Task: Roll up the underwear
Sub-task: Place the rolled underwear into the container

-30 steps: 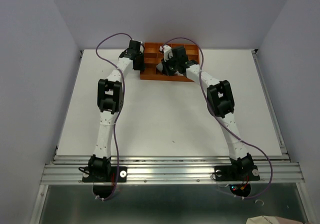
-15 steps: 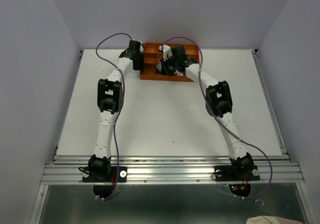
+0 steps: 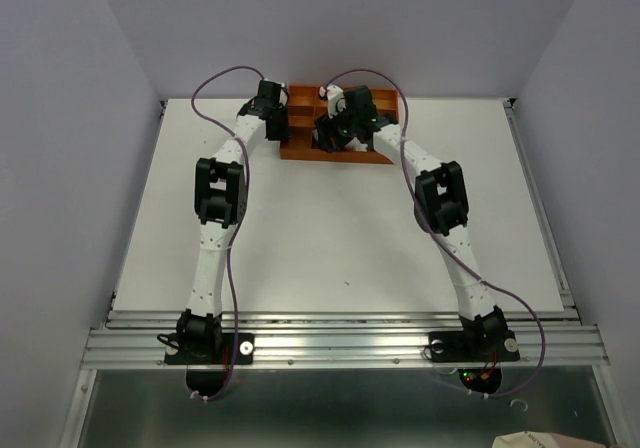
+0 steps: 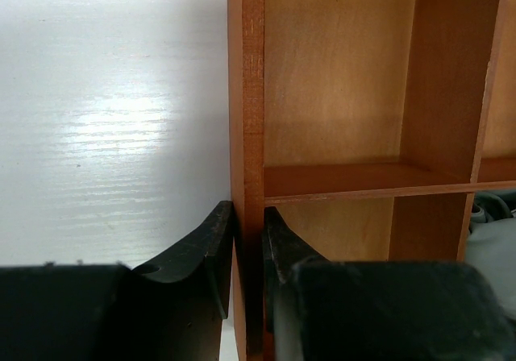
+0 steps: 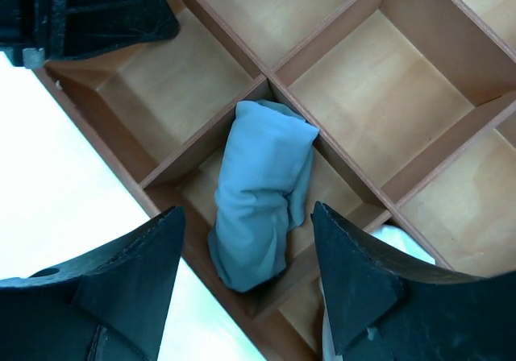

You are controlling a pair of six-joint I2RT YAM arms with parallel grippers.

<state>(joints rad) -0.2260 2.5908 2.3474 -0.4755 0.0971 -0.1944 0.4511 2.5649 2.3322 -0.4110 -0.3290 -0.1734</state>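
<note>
A rolled grey-blue underwear (image 5: 262,188) lies in a compartment on the near side of the orange wooden divider box (image 5: 355,168). My right gripper (image 5: 246,216) hangs open just above it, one finger on each side, touching nothing. A bit of pale underwear (image 5: 397,237) shows in the neighbouring compartment. My left gripper (image 4: 247,216) is shut on the box's left outer wall (image 4: 246,95), one finger inside and one outside. In the top view both grippers, left (image 3: 279,120) and right (image 3: 336,133), are at the box (image 3: 300,154) at the table's far middle.
Several compartments of the box are bare wood (image 4: 334,79). Grey cloth (image 4: 493,248) shows at the right edge of the left wrist view. White table (image 3: 330,238) spreads in front of the box; side walls stand left and right.
My right gripper has opened, letting go of the grey roll, which stays in its compartment. The left gripper has kept its hold on the box wall.
</note>
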